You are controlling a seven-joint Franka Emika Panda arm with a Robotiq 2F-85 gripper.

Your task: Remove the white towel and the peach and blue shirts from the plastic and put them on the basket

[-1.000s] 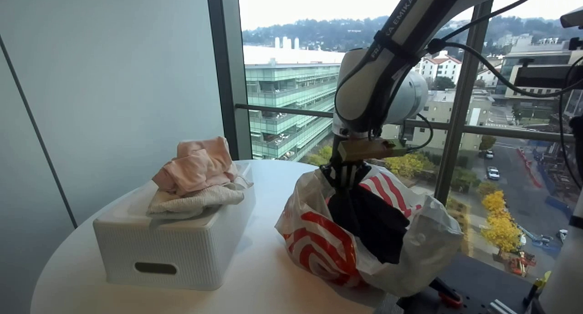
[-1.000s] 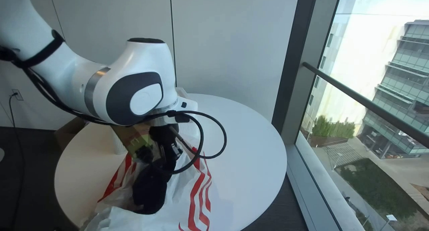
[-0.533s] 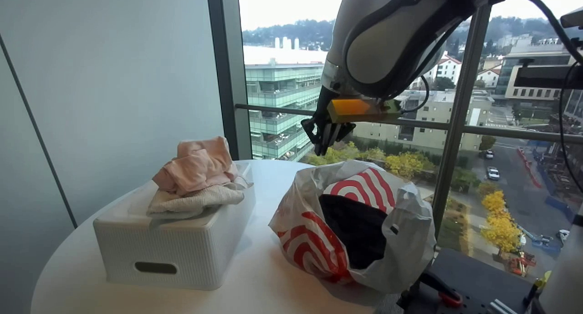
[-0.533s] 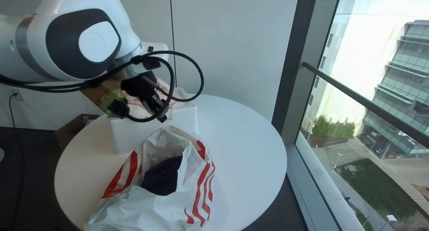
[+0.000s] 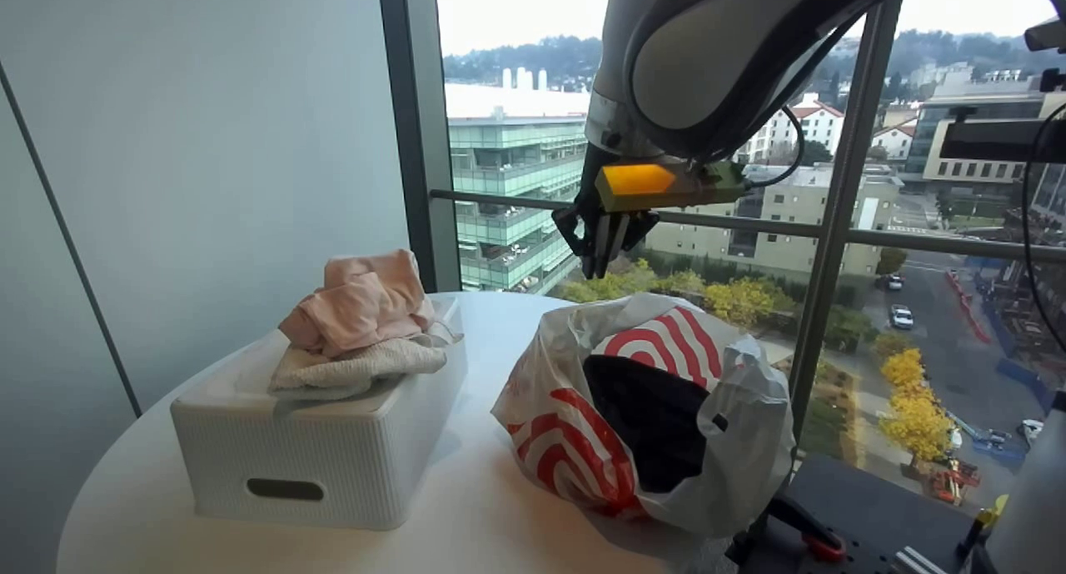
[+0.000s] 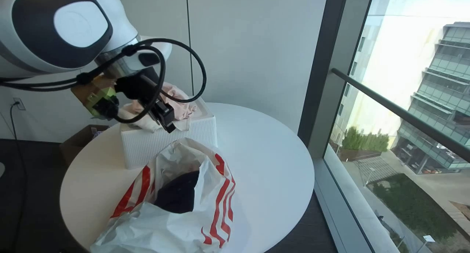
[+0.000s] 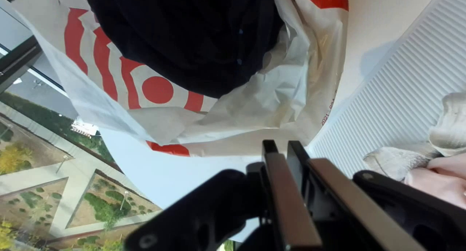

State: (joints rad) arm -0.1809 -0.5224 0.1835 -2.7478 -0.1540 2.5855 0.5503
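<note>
1. The fingers [image 7: 285, 200] hang slightly open above the bag [image 5: 575, 457]; the wrist view shows a thin slit between them.
2. Inside the bag, the navy shirt [image 5: 654, 420] slants down rightward in an exterior view; only the wrist view shows its two blue dots [image 7: 240, 31].
3. The peach shirt [image 5: 366, 307] lies on the towel [image 5: 366, 366], atop the basket [image 5: 225, 449].
4. Only an exterior view shows the slot [image 5: 284, 491]; there the basket's long axis runs front to back.

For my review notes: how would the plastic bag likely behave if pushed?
The plastic bag would probably buckle rather than slide as a block, since its walls look thin and creased. Its mouth could fold over, as the rim is wavy. The dark blue shirt inside may weigh it down somewhat.
</note>
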